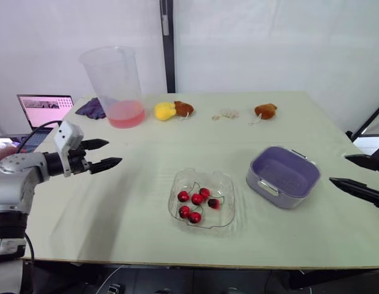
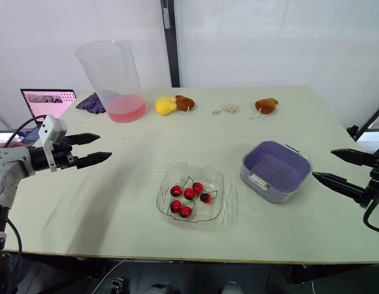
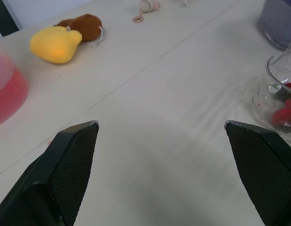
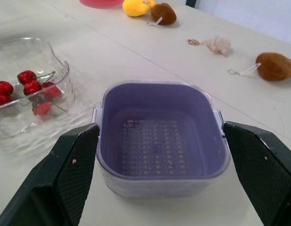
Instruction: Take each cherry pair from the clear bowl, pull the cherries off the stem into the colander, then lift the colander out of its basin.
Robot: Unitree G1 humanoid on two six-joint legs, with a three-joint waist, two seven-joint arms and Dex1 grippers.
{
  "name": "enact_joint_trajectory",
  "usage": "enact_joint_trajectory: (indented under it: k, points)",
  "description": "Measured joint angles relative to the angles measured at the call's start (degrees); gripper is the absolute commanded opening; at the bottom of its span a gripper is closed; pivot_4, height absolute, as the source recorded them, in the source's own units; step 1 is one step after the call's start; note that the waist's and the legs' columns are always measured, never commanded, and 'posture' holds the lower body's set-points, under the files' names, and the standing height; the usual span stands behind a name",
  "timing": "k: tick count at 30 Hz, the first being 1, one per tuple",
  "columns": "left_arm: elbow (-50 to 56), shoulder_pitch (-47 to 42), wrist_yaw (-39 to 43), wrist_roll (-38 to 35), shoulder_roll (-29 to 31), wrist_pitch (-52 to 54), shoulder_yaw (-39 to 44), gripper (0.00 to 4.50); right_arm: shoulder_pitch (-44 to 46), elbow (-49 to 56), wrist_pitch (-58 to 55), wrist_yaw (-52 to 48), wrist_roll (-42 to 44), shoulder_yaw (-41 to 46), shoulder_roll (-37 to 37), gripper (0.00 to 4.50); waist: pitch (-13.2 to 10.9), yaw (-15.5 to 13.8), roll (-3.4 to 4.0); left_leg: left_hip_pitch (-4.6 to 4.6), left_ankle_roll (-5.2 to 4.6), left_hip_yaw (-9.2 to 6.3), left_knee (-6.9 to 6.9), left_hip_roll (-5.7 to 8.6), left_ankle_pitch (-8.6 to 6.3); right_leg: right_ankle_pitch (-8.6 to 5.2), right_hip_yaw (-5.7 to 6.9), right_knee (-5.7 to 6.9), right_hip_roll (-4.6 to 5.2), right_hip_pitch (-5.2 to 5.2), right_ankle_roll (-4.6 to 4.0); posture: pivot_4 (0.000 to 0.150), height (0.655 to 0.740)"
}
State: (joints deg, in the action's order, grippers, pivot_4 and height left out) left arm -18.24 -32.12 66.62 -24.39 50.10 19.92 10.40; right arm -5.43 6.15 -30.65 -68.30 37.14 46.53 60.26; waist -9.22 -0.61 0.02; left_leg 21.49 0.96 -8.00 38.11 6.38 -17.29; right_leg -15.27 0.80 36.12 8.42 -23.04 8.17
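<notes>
1. Head views: your left hand (image 1: 114, 152) hovers over the bench (image 1: 146, 135), spread open and holding nothing. Your right hand (image 1: 338, 169) is just as open and empty. The bowl (image 1: 221, 215) sits between them with all the cherries (image 1: 196, 199) inside, still on their stems. It is probably centred so that either hand can reach it. The colander (image 1: 284, 174) sits empty in its basin (image 1: 281, 197), just off the right hand's tips, which looks handy for dropping fruit in.
2. Left wrist view: the hand gapes wide over bare bench. The bowl lies ahead, on the side toward your right hand. A yellow toy (image 3: 55, 44) and a brown toy (image 3: 84, 26) lie well beyond and seem to be no part of the job.
3. Right wrist view: the colander is straight ahead of the open hand. The bowl is near it, on the side toward your left hand.
4. Writing: none you can read. The laptop (image 1: 45, 110) screen behind the left hand is too small to make out, and the pitcher (image 1: 116, 79) shows no legible marks.
</notes>
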Motion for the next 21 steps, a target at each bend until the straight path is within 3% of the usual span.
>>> enact_joint_trajectory:
  k: [21]
  points:
    - [2.12, 0.14, 0.52, -2.36, -0.64, 4.21, 0.00, 4.50, -0.50, 1.00, 0.30, 1.12, -0.28, 0.00, -0.50, 4.45, -0.01, 0.04, -0.01, 0.00, 0.01, 0.13, 0.00, -0.10, 0.00, 0.00, -0.19, 0.01, -0.16, -0.08, 0.00, 0.150, 0.7400]
